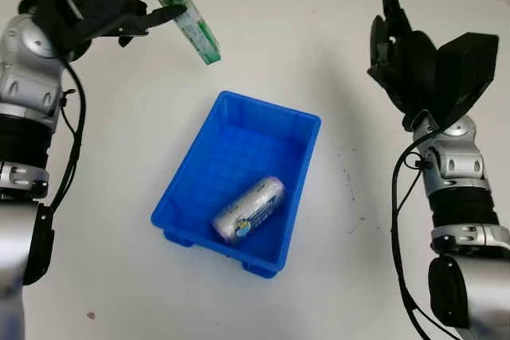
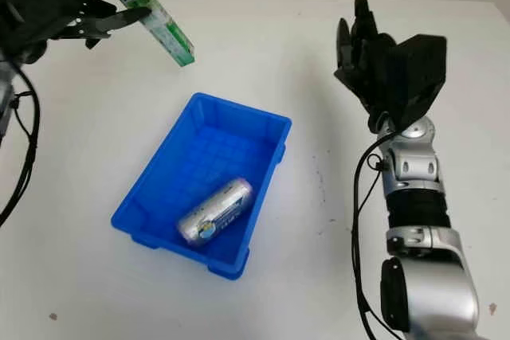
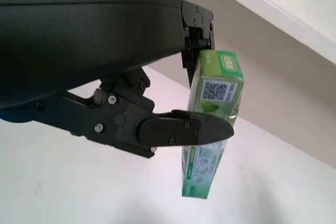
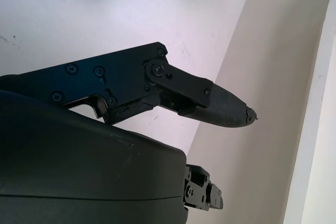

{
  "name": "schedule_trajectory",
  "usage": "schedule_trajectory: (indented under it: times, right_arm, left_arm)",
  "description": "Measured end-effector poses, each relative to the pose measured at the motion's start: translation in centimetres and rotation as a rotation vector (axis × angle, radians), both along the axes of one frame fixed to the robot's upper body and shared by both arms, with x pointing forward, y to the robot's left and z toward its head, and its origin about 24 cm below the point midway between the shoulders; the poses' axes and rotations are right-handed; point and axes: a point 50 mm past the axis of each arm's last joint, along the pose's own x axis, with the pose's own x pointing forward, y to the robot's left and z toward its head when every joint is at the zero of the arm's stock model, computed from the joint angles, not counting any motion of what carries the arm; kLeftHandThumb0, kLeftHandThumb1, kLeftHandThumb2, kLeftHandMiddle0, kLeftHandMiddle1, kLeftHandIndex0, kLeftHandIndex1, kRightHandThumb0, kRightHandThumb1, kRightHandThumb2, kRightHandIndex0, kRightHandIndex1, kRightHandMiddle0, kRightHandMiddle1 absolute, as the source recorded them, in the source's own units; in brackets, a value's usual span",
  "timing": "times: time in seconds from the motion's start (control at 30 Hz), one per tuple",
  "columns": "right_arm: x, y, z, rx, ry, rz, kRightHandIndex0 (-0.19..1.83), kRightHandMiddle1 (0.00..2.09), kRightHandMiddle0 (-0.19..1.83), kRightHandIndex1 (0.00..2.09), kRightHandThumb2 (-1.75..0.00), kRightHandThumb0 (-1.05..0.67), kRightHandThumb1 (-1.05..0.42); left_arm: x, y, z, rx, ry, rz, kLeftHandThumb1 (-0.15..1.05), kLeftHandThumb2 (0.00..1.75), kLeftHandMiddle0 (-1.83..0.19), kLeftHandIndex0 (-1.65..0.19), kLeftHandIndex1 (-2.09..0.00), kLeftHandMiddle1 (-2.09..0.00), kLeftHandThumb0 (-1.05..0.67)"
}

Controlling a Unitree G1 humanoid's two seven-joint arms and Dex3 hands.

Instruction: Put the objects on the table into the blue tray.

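Left hand (image 1: 119,9): upper left of frame, fingers clamped on green box (image 1: 187,17), its top end showing above them.
Right hand (image 1: 406,49): upper right, open.
Blue tray (image 1: 299,189): centre of counter (image 1: 119,236), holding can (image 1: 249,209).

Silver-jointed arms, black cables, black screwed hands.

My left arm comes up the left side and bends in at the far left, where my left hand (image 1: 119,5) is raised above the table with its fingers (image 3: 184,129) clamped on a green carton (image 1: 187,17), which hangs tilted with its lower end toward the right. My right arm rises along the right side, its silver forearm upright. My right hand (image 1: 414,53) is lifted at the far right, open, holding nothing, fingers pointing away from me.
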Motion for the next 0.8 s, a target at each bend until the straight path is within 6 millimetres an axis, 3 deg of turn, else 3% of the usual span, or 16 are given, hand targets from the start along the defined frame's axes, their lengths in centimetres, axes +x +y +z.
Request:
schedule_trajectory:
  times: [0.43,0.5,0.57,0.6,0.63,0.67,0.7,0.8]
  right_arm:
    - [0.3,0.2,-0.1,0.001,0.011,0.012,-0.19,0.0,-0.19,0.0,-0.75,-0.64,-1.05]
    - [0.3,0.2,-0.2,0.002,0.011,0.01,-0.19,0.0,-0.19,0.0,-0.75,-0.64,-1.05]
    - [0.3,0.1,-0.2,0.003,0.012,0.003,-0.19,0.0,-0.19,0.0,-0.74,-0.64,-1.05]
    - [0.3,0.1,-0.2,0.004,0.011,0.0,-0.19,0.0,-0.19,0.0,-0.75,-0.63,-1.05]
    - [0.3,0.1,-0.2,0.004,0.011,0.0,-0.19,0.0,-0.19,0.0,-0.75,-0.63,-1.05]
    - [0.3,0.1,-0.2,0.004,0.012,0.002,-0.19,0.0,-0.19,0.0,-0.76,-0.63,-1.05]
    - [0.3,0.1,-0.2,0.004,0.012,0.006,-0.19,0.0,-0.19,0.0,-0.75,-0.63,-1.05]
    - [0.3,0.2,-0.2,0.002,0.009,0.022,-0.19,0.0,-0.19,0.0,-0.73,-0.61,-1.05]
  left_arm:
    - [-6.4,-1.7,3.2,0.023,0.033,-0.152,1.05,0.35,-0.95,-0.67,-2.09,-2.09,-0.41]
    - [-7.3,-1.7,3.5,0.058,0.053,-0.144,1.05,0.37,-0.89,-0.51,-2.09,-2.09,-0.42]
    - [-8.1,-1.6,3.5,0.117,0.088,-0.138,1.05,0.36,-0.62,-0.18,-2.09,-2.09,-0.43]
    - [-8.4,-1.6,3.3,0.154,0.114,-0.134,1.05,0.34,-0.37,-0.02,-2.08,-2.09,-0.43]
    - [-8.6,-1.6,3.1,0.186,0.144,-0.135,1.05,0.29,-0.07,0.11,-1.96,-2.08,-0.45]
    - [-8.7,-1.6,2.7,0.207,0.177,-0.138,1.05,0.25,0.06,0.15,-1.85,-2.04,-0.46]
    - [-8.7,-1.7,2.4,0.225,0.212,-0.144,1.05,0.22,0.12,0.17,-1.68,-1.82,-0.47]
    - [-8.6,-2.0,1.5,0.282,0.291,-0.171,1.05,0.14,-0.05,0.13,-0.79,-0.55,-0.46]
